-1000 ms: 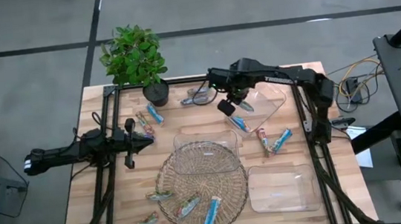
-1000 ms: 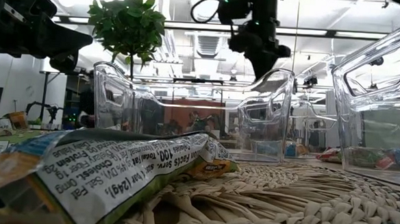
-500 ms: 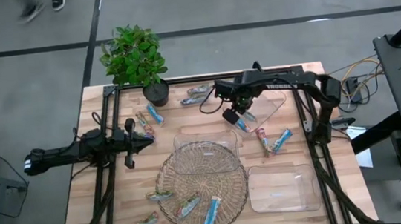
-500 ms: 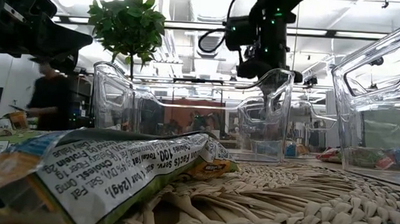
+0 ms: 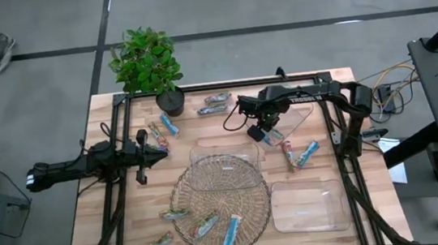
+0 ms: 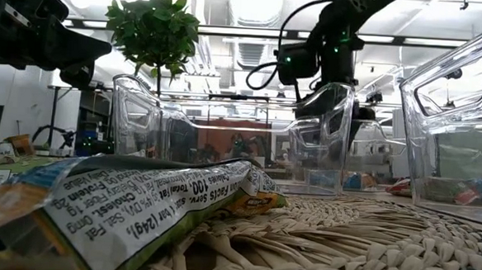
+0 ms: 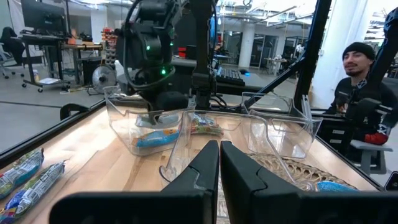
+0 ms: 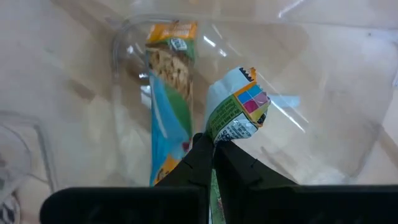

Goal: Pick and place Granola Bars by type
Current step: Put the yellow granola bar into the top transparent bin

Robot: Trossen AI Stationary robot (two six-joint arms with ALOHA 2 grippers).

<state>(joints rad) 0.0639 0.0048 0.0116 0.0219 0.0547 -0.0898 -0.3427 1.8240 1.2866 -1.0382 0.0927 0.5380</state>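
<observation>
Right pincer [image 8: 210, 148] clamped on 1 granola bar [image 8: 235, 114], bar end sticking up past the fingertips, hanging directly over the clear tray [image 5: 298, 116] holding 1 blue bar [image 8: 169, 112]. Left pincer [image 7: 219, 160] shut, empty, well apart.

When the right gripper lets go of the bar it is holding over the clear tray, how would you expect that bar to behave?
The granola bar is pinched by one wrapper end in the shut right gripper, and that end is crumpled, so it probably flexes. Flat and oblong, it should drop without rolling, likely beside the blue bar in the tray. Its shiny wrapper may slide.
</observation>
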